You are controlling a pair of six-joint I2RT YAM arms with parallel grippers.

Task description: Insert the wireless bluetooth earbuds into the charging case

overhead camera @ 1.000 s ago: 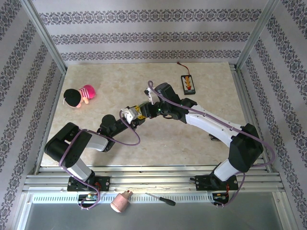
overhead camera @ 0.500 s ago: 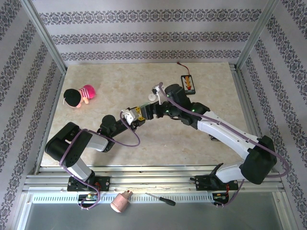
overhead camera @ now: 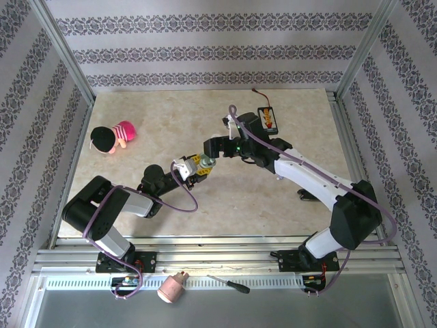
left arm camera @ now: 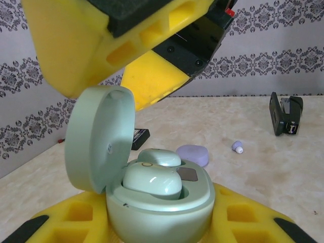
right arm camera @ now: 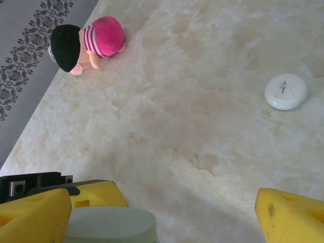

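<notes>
A beige marbled table (overhead camera: 164,116) carries everything. The right arm's yellow fingers (right arm camera: 291,212) stand spread wide, gripping nothing, just above the left arm's yellow fingers (left arm camera: 243,217), which are closed narrowly on a pale green plastic charging case (left arm camera: 157,207) mid-table. A pink-and-black plush toy (overhead camera: 113,137) lies far left. The green case's lid is tipped open, upright. Well beyond it on the table rest a lavender pebble-shaped case (left arm camera: 193,154) and a round white case (right arm camera: 286,91). Two pale green earbuds (left arm camera: 152,182) sit inside the green case; a tiny lavender earbud (left arm camera: 237,147) lies loose near the lavender case.
</notes>
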